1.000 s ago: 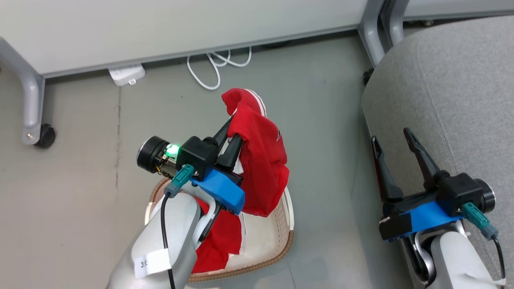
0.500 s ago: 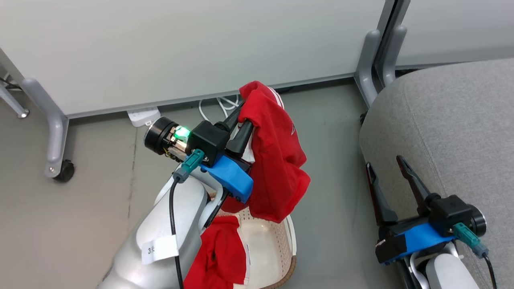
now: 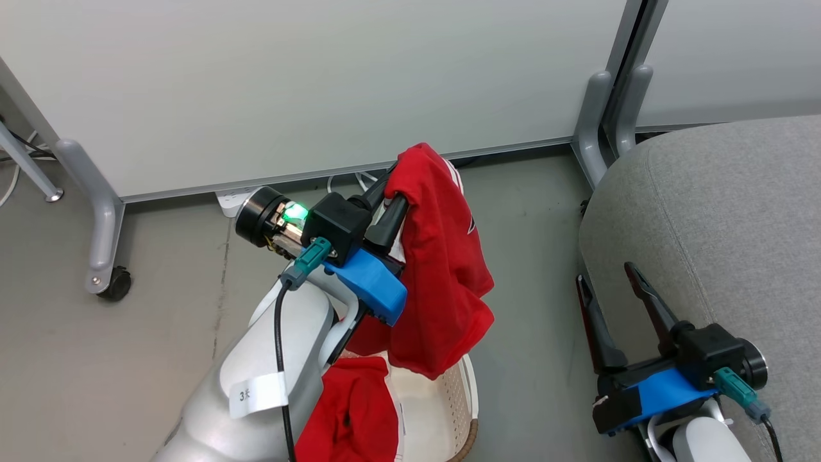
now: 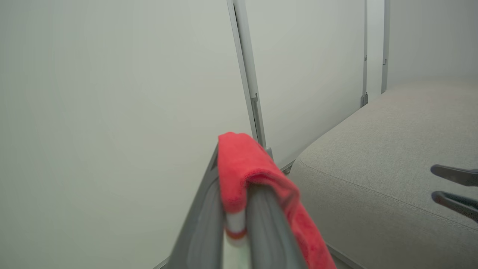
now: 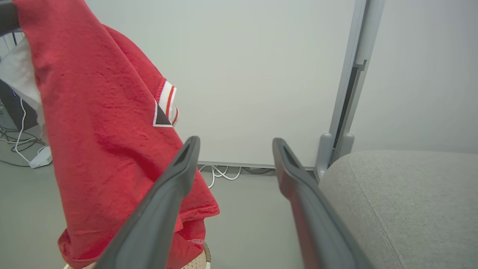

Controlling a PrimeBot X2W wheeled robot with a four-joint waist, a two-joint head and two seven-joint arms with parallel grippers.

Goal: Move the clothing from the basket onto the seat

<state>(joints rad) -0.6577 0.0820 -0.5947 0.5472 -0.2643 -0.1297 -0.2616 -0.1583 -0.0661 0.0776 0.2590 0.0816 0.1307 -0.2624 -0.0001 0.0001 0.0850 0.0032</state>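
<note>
Clothing hangs pinched in left gripper, right gripper spread; head view adds basket.

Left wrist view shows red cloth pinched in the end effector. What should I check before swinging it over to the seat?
1. Grip: left end effector shut on the held garment, cloth pinched between its fingers: ok.
2. Hem clear of the basket: cannot tell; it hangs close over the rim.
3. Second garment lies in the basket; free of the held one: cannot tell.
4. Seat bare where visible: ok.
5. Swing path: right end effector, open and empty, stands at the seat's near edge and may be in the way: not ok.
</note>
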